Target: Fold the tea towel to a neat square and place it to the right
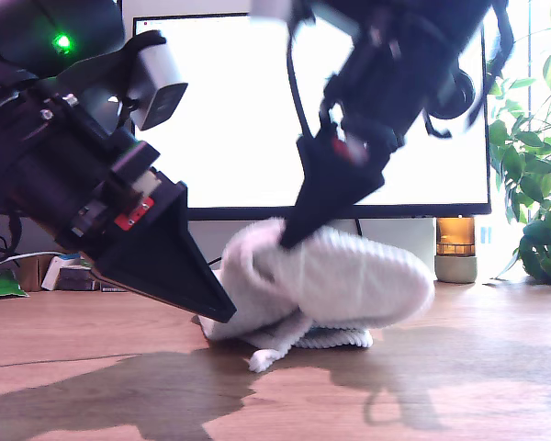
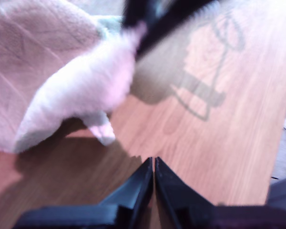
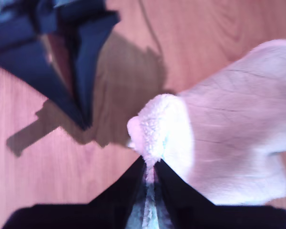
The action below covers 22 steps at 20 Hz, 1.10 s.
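Exterior view: my second claw (image 1: 289, 241) pinches the tea towel (image 1: 349, 276); first claw (image 1: 228, 314) closed, empty.

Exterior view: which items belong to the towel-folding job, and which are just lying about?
Job:
tea towel, pinched by my second hand
my first hand, shut, empty
wooden table

Lying about:
monitor
plant
amber lamp
green packet
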### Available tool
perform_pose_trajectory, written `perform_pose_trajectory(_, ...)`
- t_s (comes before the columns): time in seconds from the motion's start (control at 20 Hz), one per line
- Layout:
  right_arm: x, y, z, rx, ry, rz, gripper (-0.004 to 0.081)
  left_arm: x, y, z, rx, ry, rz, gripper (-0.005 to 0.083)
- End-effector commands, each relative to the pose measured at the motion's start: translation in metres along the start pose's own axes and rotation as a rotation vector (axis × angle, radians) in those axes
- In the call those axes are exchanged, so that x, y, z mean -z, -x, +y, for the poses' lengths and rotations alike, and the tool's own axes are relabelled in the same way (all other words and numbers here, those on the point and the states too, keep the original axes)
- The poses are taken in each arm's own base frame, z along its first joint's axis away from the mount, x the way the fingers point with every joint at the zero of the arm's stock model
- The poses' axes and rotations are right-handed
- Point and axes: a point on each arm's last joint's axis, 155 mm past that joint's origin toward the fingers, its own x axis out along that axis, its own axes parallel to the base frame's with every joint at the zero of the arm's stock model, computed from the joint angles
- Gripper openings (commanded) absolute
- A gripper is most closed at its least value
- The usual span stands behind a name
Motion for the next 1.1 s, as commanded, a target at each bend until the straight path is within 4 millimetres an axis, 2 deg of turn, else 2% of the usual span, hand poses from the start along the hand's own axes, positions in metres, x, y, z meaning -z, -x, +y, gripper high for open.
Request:
perform_pose_trajectory(0.0, -0.001, 0.008, -0.015, 0.034, -0.020, 0.001, -0.0010, -0.004, 0.007, 0.004, -0.037, -0.014, -0.026, -0.0019)
perform_pose_trajectory(0.2, -0.010, 0.027, -0.053, 0.138, -0.043, -0.009, -0.0010, -0.018, 0.013, 0.007, -0.063, -0.003, -0.079, -0.0019)
perform_pose_trajectory(0.35, -0.014, 0.038, -0.068, 0.168, -0.059, -0.021, -0.0010, -0.028, 0.012, 0.004, -0.047, 0.009, -0.123, -0.0018)
perform_pose_trajectory(0.45, -0.014, 0.039, -0.070, 0.173, -0.061, -0.022, -0.0010, -0.030, 0.006, 0.005, -0.045, 0.010, -0.132, 0.0001)
perform_pose_trajectory(0.5, -0.014, 0.039, -0.070, 0.171, -0.062, -0.020, -0.0010, -0.029, 0.002, 0.006, -0.044, 0.019, -0.131, 0.0048)
perform_pose_trajectory(0.65, -0.014, 0.039, -0.070, 0.172, -0.061, -0.020, -0.0010, -0.025, -0.012, 0.006, -0.029, 0.046, -0.125, 0.0301)
perform_pose_trajectory(0.7, -0.014, 0.039, -0.070, 0.171, -0.062, -0.020, -0.0010, -0.027, -0.017, 0.006, -0.024, 0.071, -0.137, 0.0329)
perform_pose_trajectory(0.95, -0.014, 0.040, -0.072, 0.178, -0.061, -0.025, -0.0010, -0.052, -0.024, 0.012, -0.046, 0.268, -0.255, 0.0343)
perform_pose_trajectory(1.05, -0.013, 0.041, -0.076, 0.188, -0.068, -0.027, -0.0010, -0.055, -0.026, 0.015, -0.117, 0.306, -0.277, 0.0343)
